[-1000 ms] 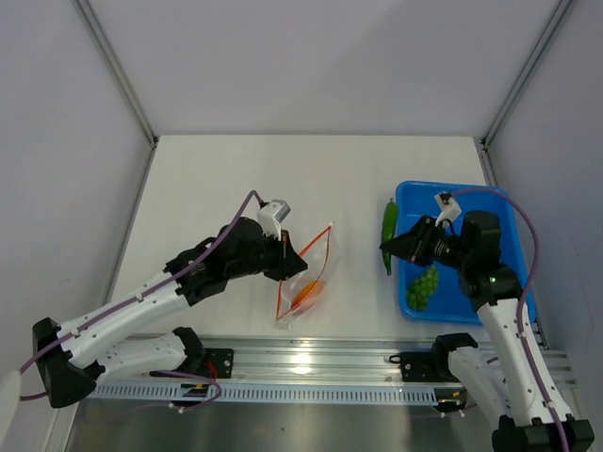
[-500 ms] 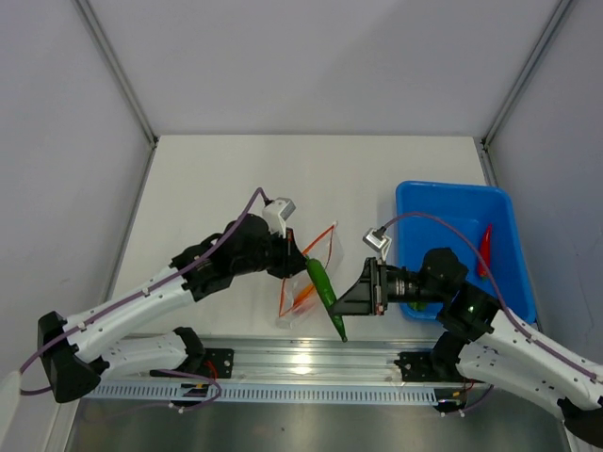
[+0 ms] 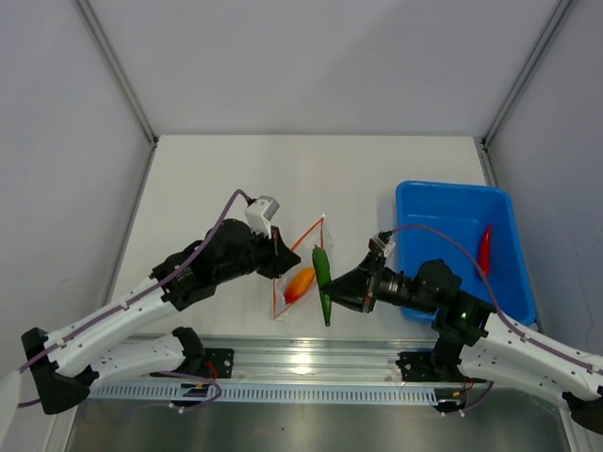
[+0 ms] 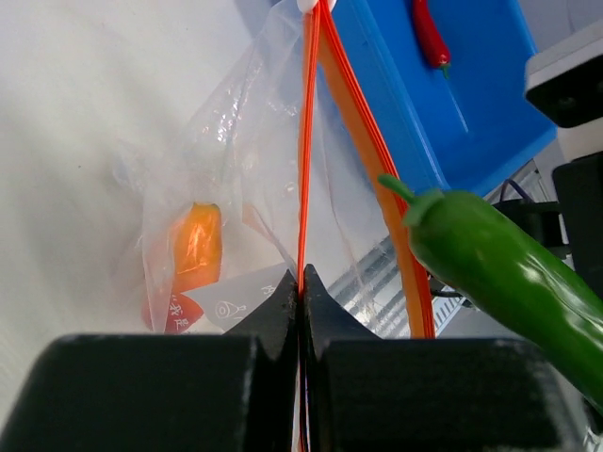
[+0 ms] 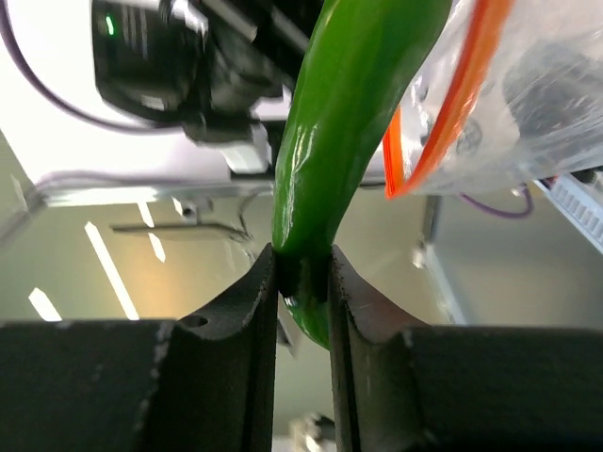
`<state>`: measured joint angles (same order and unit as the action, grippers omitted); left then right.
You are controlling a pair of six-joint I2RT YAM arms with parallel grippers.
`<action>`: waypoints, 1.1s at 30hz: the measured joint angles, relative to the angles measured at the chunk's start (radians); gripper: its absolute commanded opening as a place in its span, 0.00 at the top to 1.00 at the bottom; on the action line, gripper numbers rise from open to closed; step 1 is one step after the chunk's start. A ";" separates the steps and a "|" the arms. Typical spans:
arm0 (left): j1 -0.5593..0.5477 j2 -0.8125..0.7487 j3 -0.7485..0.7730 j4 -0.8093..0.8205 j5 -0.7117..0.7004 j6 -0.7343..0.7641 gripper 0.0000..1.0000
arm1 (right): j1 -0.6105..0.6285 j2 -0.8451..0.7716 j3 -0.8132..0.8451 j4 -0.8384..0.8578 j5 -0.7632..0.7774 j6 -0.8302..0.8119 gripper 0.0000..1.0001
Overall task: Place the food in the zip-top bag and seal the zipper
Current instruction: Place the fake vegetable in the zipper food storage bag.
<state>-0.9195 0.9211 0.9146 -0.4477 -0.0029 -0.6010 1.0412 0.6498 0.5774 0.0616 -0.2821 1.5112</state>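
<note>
A robotics lab test cell — a white table [image 3: 236, 179] walled on three sides by plain grey panels [image 3: 311, 56] set between slim metal posts [image 3: 115, 71], with a pair of black-and-white robot arms [image 3: 141, 299] bolted to an aluminium rail [image 3: 311, 358] along the near edge and purple cables [image 3: 223, 215] trailing over them; the right wrist camera catches long strip lights [image 5: 105, 252] on a ceiling above — the fittings of a workplace

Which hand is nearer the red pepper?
Right. The right hand, holding the green pepper, is left of the red pepper; the left hand is farther left, pinching the zipper.
</note>
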 measured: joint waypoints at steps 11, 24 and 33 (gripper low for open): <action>-0.003 -0.070 -0.022 0.004 -0.031 0.000 0.99 | -0.003 0.253 -0.022 0.190 0.080 0.163 1.00; -0.003 -0.113 -0.055 -0.004 -0.063 0.000 0.99 | -0.003 0.235 0.027 0.172 0.212 0.182 0.85; -0.003 -0.125 -0.069 0.011 -0.062 -0.002 1.00 | -0.016 0.226 0.044 0.119 0.280 0.176 0.79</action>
<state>-0.9230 0.7963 0.8459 -0.4362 -0.0647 -0.6029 1.0248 0.8761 0.6216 0.1802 -0.0025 1.6875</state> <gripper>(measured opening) 0.005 0.239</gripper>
